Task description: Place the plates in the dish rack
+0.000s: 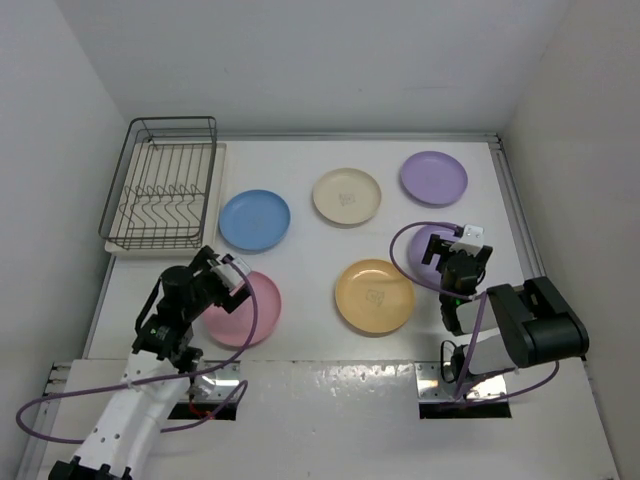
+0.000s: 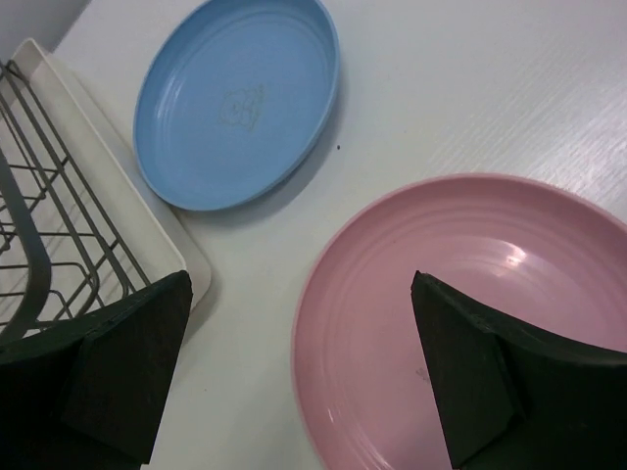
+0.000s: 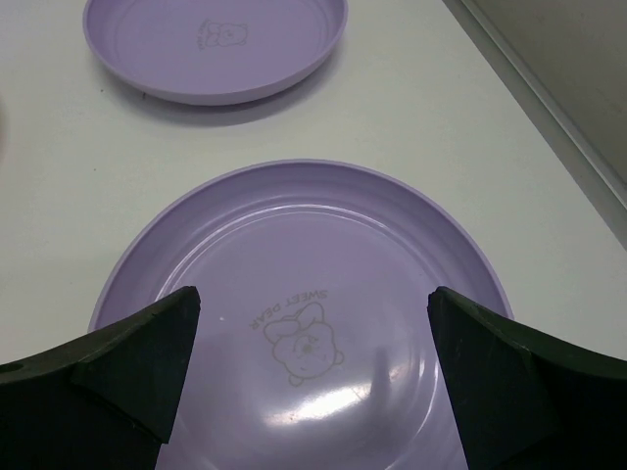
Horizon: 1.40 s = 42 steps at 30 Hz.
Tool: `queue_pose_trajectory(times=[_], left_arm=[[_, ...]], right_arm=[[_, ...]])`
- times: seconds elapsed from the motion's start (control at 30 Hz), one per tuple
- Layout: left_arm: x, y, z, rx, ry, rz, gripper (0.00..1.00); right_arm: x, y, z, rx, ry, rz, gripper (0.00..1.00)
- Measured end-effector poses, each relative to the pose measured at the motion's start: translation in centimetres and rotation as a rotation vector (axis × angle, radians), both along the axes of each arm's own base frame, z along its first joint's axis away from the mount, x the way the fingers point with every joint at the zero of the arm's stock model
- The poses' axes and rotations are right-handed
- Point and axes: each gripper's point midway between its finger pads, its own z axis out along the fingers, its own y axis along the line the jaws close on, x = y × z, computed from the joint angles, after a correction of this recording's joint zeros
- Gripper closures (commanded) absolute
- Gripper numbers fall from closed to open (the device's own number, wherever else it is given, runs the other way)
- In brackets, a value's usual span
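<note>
Plates, six, round, shallow, matte plastic, lie flat on the white table (image 1: pixel 300 160): pink plate (image 1: pixel 250 315), blue plate (image 1: pixel 254 220), cream plate (image 1: pixel 346 196), orange-yellow plate (image 1: pixel 374 296), far lilac plate (image 1: pixel 433 178), near lilac plate (image 3: pixel 294 255). One dark thin-wire dish rack (image 1: pixel 165 185) on its cream tray stands far left. My left gripper (image 2: pixel 299 362) hangs with jaws wide apart over the pink plate's rim. My right gripper (image 3: pixel 313 362), equally spread, hangs over the near lilac plate. Both grip nothing.

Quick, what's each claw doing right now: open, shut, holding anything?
Left claw: open, holding nothing, over the pink plate.
Right claw: open, holding nothing, over a lilac plate.
</note>
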Motion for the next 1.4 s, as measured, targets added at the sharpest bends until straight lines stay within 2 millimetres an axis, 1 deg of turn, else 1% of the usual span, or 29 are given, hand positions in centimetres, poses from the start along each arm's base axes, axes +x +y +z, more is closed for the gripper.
queue_pose_trajectory(times=[0.13,0.17,0.23,0.27,0.3,0.33,0.37,0.43,0.47,0.53,0.6,0.7,0.77,0.87,1.0,1.03,1.13,1.23,1.3,1.37,1.4], left_arm=[[-0.7,-0.1,-1.1,0.088,0.076,-0.067,0.01],[-0.8,-0.2,-1.0,0.107,0.099,-0.092,0.04],[-1.0,-0.6,-0.1,0.139,0.168,-0.141,0.07],[-0.8,-0.7,0.7,0.151,0.196,-0.159,0.09],[-0.5,-0.8,1.5,0.162,0.226,-0.169,0.13],[0.1,-1.0,2.5,0.172,0.249,-0.178,0.14],[0.6,-1.0,2.9,0.183,0.278,-0.183,0.14],[1.3,-1.0,3.0,0.206,0.356,-0.189,0.14],[1.4,-1.0,2.4,0.221,0.4,-0.195,0.14],[1.1,-0.8,1.1,0.257,0.475,-0.196,0.12],[0.0,-0.6,-0.2,0.293,0.547,-0.208,0.12],[-0.8,0.0,-1.9,0.336,0.64,-0.207,0.14],[-1.2,0.7,-3.3,0.351,0.717,-0.193,0.16],[-1.4,2.1,-4.6,0.355,0.8,-0.143,0.17],[-0.5,3.0,-5.2,0.327,0.816,-0.064,0.19],[-0.2,3.0,-5.4,0.319,0.817,-0.049,0.21],[0.6,3.0,-5.9,0.304,0.822,-0.026,0.22],[1.3,2.8,-6.5,0.298,0.817,-0.018,0.25],[1.7,2.9,-7.1,0.301,0.824,-0.014,0.27],[2.1,2.9,-7.9,0.307,0.837,-0.009,0.27],[2.3,3.0,-8.3,0.31,0.842,-0.004,0.29]], right_arm=[[0.0,0.0,0.2,0.002,-0.006,0.001,0.0],[0.1,0.0,0.6,0.0,-0.02,0.002,0.0],[0.2,0.5,2.3,-0.007,-0.065,0.018,0.0],[0.3,0.9,3.8,-0.01,-0.11,0.034,0.0],[0.2,1.3,5.1,-0.01,-0.143,0.055,0.0],[0.0,1.8,6.5,-0.016,-0.174,0.076,0.0],[-0.2,2.1,7.5,-0.023,-0.195,0.099,0.0],[-0.5,2.6,8.4,-0.056,-0.181,0.136,0.0],[-0.5,2.9,8.8,-0.086,-0.158,0.158,0.0],[-0.3,3.5,9.4,-0.155,-0.102,0.198,0.0],[-0.3,4.1,9.2,-0.248,-0.014,0.248,0.0],[-0.9,4.9,8.0,-0.355,0.131,0.319,0.0],[-1.6,5.3,7.1,-0.382,0.231,0.361,0.0],[-2.2,6.0,6.8,-0.374,0.323,0.425,0.0],[-2.9,6.7,6.8,-0.335,0.327,0.453,0.0],[-3.1,6.9,6.8,-0.321,0.319,0.458,0.0],[-3.7,7.6,6.8,-0.287,0.277,0.486,0.0],[-4.4,8.2,6.4,-0.269,0.254,0.516,0.0],[-4.6,8.4,6.2,-0.262,0.251,0.525,0.0],[-4.6,8.5,6.3,-0.257,0.246,0.528,0.0],[-4.6,8.5,6.4,-0.256,0.244,0.528,0.0]])
